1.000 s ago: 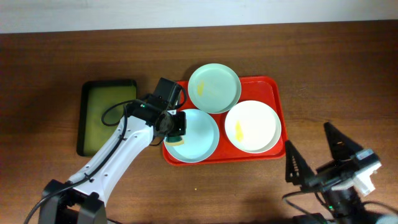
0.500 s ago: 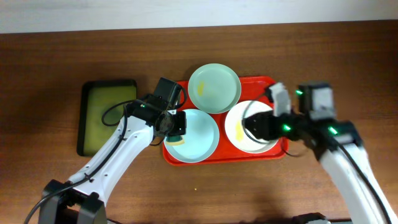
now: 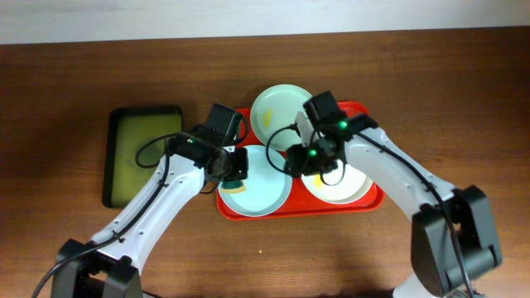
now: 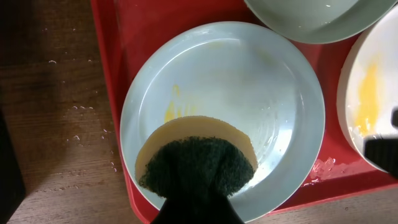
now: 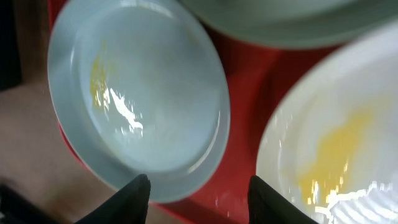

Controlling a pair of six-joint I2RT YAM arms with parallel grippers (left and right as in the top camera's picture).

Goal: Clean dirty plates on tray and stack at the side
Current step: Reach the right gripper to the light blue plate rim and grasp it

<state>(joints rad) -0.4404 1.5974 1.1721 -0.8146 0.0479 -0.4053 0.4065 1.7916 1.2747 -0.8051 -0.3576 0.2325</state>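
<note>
Three plates lie in the red tray. The front-left mint plate carries a yellow smear, and my left gripper is shut on a yellow sponge with a dark scourer that rests on it. My right gripper is open and empty just above the tray. One of its fingertips is over that mint plate's rim, the other beside the white plate, which has yellow smears. The rear mint plate has a small yellow mark.
A smaller black-rimmed olive-green tray sits on the wooden table left of the red tray. Water drops speckle the wood beside the red rim. My right arm crosses the tray's right side.
My right arm has swung in from the table's front right to the tray's middle, and its jaws have narrowed. The left arm and sponge have not moved.
</note>
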